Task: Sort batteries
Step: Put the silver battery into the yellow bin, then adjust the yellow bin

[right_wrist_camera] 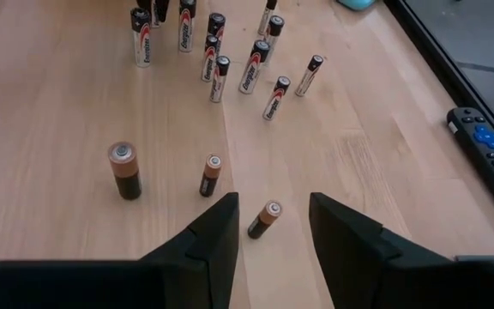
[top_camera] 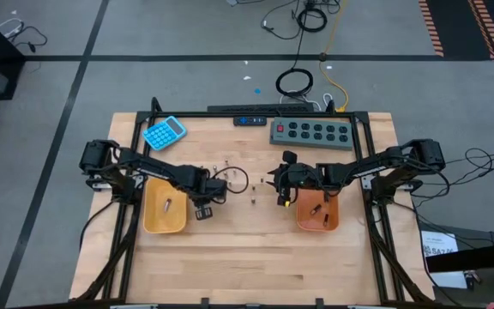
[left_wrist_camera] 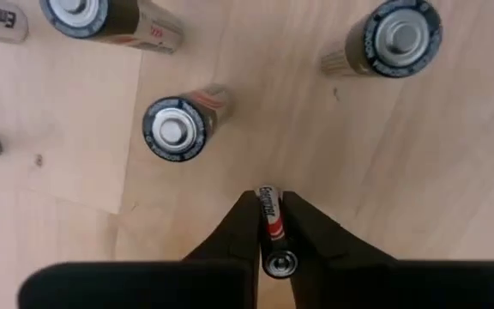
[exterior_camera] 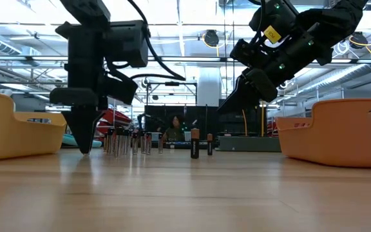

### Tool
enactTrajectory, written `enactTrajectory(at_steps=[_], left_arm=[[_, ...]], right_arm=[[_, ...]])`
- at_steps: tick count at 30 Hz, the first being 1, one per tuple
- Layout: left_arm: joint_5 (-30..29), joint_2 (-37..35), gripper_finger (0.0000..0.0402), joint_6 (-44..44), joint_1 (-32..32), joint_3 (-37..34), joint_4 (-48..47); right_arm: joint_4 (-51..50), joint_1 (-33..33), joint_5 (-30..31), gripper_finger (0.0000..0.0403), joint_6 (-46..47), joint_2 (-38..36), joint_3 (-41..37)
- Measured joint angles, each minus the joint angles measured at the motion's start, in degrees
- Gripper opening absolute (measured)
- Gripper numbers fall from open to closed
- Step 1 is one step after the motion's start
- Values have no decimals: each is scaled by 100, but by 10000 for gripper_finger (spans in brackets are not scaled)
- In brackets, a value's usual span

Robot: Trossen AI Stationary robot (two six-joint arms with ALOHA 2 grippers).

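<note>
Several small batteries stand upright on the wooden table in a loose cluster (right_wrist_camera: 217, 51) between my two arms, and three copper-topped ones (right_wrist_camera: 210, 174) stand apart from it. My left gripper (left_wrist_camera: 270, 225) points down beside the yellow tray (top_camera: 150, 219) and is shut on one thin battery. My right gripper (right_wrist_camera: 273, 232) is open and hovers tilted above the table (exterior_camera: 227, 106), left of the orange tray (top_camera: 331, 221). A copper-topped battery (right_wrist_camera: 264, 219) stands ahead of its fingers, untouched. Each tray holds a battery (top_camera: 168, 204) (top_camera: 316, 209). My left gripper pinches a thin black-and-silver battery by its side wall (left_wrist_camera: 268, 210) between the two fingertips (left_wrist_camera: 243, 225), coming from above and pointing down. The battery stands upright in the hold, its top cap (left_wrist_camera: 279, 260) toward the wrist. Whether its lower end rests on the table I cannot tell.
A blue calculator (top_camera: 164, 131), a grey power strip (top_camera: 310, 132) and a black remote (right_wrist_camera: 487, 146) lie along the table's far edge. Larger batteries (left_wrist_camera: 174, 130) (left_wrist_camera: 397, 39) stand close around the left gripper. The near half of the table (top_camera: 247, 266) is bare wood.
</note>
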Motion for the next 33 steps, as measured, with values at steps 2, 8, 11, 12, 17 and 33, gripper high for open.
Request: enactTrajectory(at_steps=[2,8,11,12,17,33], left_arm=[[174,-8,35,-115,3,28,-103],[391,-524,35,-589,-271,458,-1037],[389,-943,35,-1002,-399,672,-1544],[450,-1089,35,-1178,-443,713,-1751],[876,-1665,36,-2038,-844,533,-2926],[-235,-1526,197,-2007,-1428,-485,-1641]], right_arm=[[0,0,0,134,2,0,0],[9,0,0,134,46,0,0],[9,10,2,134,63,0,0],[9,21,2,134,63,0,0],[57,100,2,134,102,0,0],[144,154,1,134,61,0,0]])
